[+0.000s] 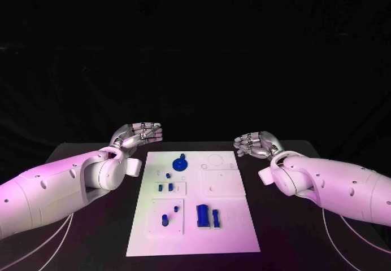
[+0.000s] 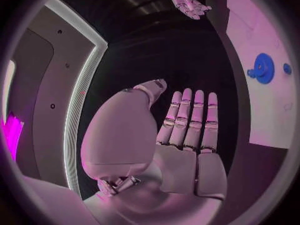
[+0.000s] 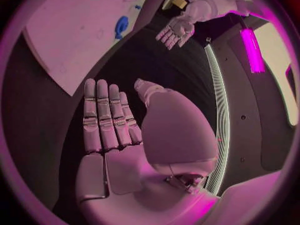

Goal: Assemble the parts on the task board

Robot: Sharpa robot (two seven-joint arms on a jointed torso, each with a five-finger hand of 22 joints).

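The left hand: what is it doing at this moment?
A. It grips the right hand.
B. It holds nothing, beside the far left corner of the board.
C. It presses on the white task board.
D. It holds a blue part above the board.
B: the left hand has its fingers extended with nothing in them, off the far left corner of the task board, and the blue gear-like part lies untouched on the board.

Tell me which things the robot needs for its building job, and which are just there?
Needed for the job:
- white task board
- blue gear-like part at the board's far end
- small blue parts in the middle
- two blue upright blocks nearer the robot
- left hand and right hand, both holding nothing

Just there:
- black table
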